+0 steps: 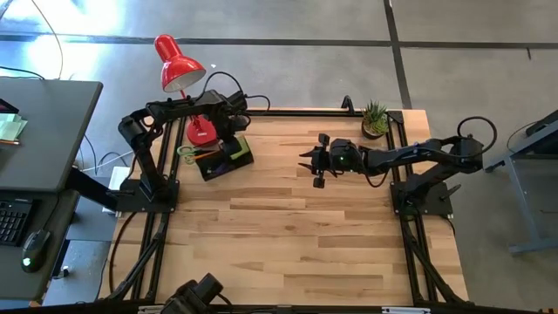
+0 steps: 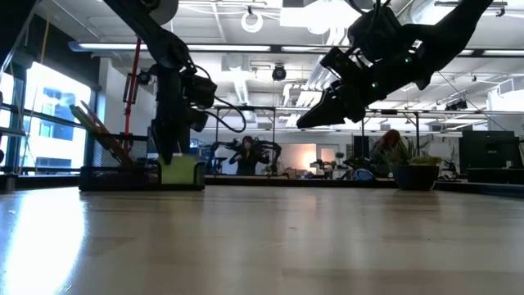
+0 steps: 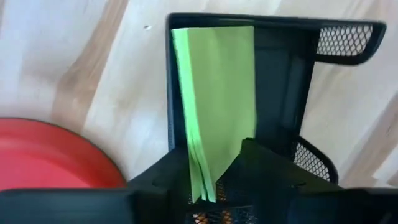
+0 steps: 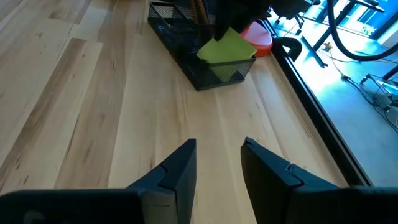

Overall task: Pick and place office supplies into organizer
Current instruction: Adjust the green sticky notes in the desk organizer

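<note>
lime-green sticky-note pad (image 3: 214,99) leans tilted — inside black mesh organizer (image 3: 292,81).

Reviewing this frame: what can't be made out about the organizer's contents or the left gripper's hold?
- Sticky-note pad: left wrist view; whether the left gripper grips it, its lower edge hidden between the fingers.
- Organizer: high view; contents too small, left arm covers part.
- Organizer, low view: the left arm blocks the inside.

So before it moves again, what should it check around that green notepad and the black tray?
1. Sticky-note pad inside the organizer: ok, standing in an end compartment.
2. Left pincer clear of the pad: not ok, its fingers sit on either side of it.
3. Pad fully released: cannot tell.
4. Right pincer out of the way: ok, open over bare table.
5. Red lamp base beside the tray: ok, apart.
</note>
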{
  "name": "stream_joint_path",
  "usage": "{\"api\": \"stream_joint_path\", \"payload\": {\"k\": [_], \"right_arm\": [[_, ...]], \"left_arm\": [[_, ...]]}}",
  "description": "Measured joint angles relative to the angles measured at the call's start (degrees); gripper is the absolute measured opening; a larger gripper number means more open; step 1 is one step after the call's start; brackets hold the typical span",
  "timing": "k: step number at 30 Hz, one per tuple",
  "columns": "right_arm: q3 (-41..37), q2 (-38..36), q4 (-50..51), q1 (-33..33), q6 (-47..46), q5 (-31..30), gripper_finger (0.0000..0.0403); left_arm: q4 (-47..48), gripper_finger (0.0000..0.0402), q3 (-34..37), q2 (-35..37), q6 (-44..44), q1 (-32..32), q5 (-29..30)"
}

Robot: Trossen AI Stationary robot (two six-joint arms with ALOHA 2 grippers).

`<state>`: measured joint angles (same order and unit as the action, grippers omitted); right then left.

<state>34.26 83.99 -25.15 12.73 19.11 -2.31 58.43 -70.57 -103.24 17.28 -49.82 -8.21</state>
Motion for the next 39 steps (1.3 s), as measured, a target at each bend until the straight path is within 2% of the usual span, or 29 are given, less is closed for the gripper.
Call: {"api": "stream_joint_path", "payload": {"k": [6, 11, 14, 19, 23, 32, 37, 39], "right_arm": [[0.0, -0.02, 0.0, 0.0, 0.42, 0.0, 0.0117], [0.0, -0.02, -0.33, 0.0, 0.42, 0.0, 0.0117], [0.0, -0.04, -0.6, 0.0, 0.42, 0.0, 0.0117], [0.0, -0.04, -0.68, 0.0, 0.4, 0.96, 0.0117], [0.0, -0.04, -0.73, 0.0, 0.31, 1.63, 0.0117], [0.0, -0.04, -0.68, 0.0, 0.28, 1.79, 0.0117], [0.0, -0.07, 0.11, 0.0, 0.28, 1.79, 0.0117], [0.0, -0.07, 0.26, 0.0, 0.26, 1.79, 0.0117]], "left_arm": [[0.0, 0.0162, 0.0, 0.0, 0.28, 0.98, 0.54], [-0.04, 0.0166, 0.0, 0.0, 0.42, 4.67, 1.95], [-0.07, 0.0161, 0.0, 0.0, 1.14, 6.87, 5.85], [0.09, 0.0154, 0.0, 0.0, 1.99, 8.47, 16.27], [0.73, 0.0154, -0.46, -0.05, 1.98, 8.57, 16.98], [2.97, 0.0154, -7.16, -0.04, -0.05, 8.59, 16.63], [3.08, 0.0152, -7.54, -0.04, -1.05, 8.59, 16.78], [2.93, 0.0149, -7.54, -0.04, -1.05, 8.6, 18.84]]}}
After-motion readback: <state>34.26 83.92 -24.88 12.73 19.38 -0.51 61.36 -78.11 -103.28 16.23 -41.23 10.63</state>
